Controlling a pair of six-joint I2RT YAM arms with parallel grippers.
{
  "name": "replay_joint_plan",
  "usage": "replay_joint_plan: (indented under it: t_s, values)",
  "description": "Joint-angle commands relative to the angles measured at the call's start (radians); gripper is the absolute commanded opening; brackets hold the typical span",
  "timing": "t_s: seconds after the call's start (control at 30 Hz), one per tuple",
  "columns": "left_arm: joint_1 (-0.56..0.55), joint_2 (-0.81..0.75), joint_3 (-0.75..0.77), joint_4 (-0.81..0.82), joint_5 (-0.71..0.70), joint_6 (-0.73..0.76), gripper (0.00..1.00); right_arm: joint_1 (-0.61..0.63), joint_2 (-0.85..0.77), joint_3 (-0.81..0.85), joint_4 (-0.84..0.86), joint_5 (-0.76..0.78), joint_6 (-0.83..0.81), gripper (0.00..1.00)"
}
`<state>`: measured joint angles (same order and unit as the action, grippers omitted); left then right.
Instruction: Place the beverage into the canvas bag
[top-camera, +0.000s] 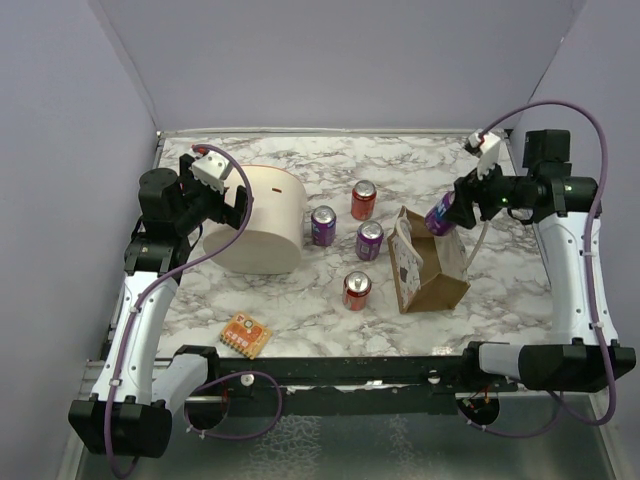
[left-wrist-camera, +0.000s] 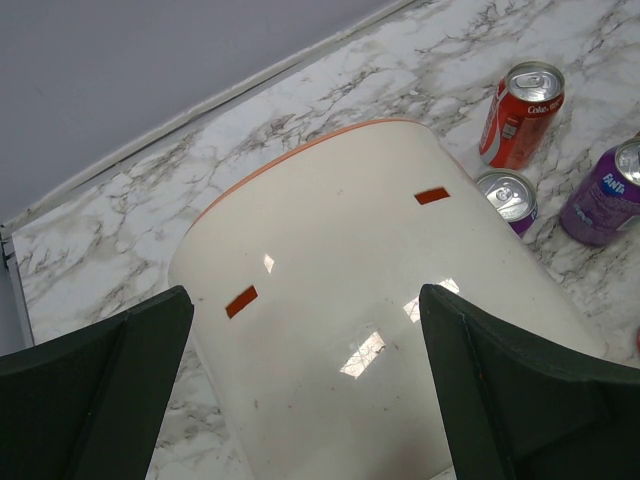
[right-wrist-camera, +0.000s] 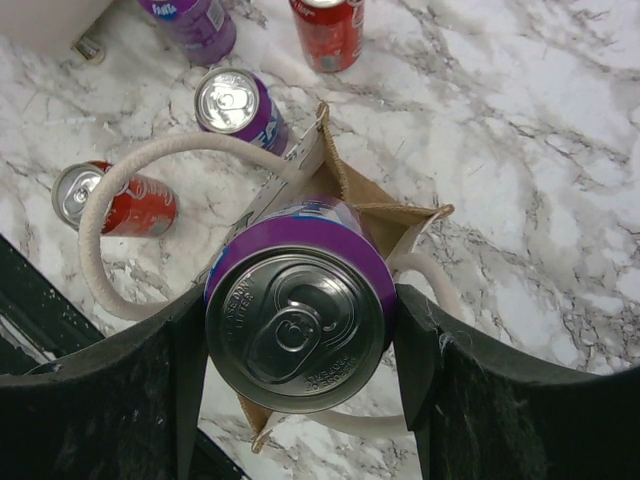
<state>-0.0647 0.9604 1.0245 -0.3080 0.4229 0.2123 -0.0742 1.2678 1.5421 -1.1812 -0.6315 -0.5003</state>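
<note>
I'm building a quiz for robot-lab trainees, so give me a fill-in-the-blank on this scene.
1. The right gripper holds a ___ can over the bag.
2. ___ other cans stand on the table.
3. The left gripper is ___, fingers above the cream tub.
Missing words: purple; four; open.
</note>
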Motion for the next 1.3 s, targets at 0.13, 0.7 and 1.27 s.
replay_joint_plan:
  t_s: [0.13, 0.7, 1.27]
  values:
    - [0.007, -0.009, -0.01, 0.016, 0.024, 0.0, 0.99, 0.109, -0.021, -0.04, 0.057, 0.112, 0.016, 0.01]
    - [-0.176, 0.132, 0.111, -0.017, 0.039, -0.027, 0.99, 0.205, 0.019, -0.295, 0.293, 0.18, 0.108, 0.01]
    - [-0.553, 0.547, 0.322, 0.117, 0.299, -0.656, 0.96, 0.206, -0.006, -0.446, 0.485, 0.2, 0.213, 0.01]
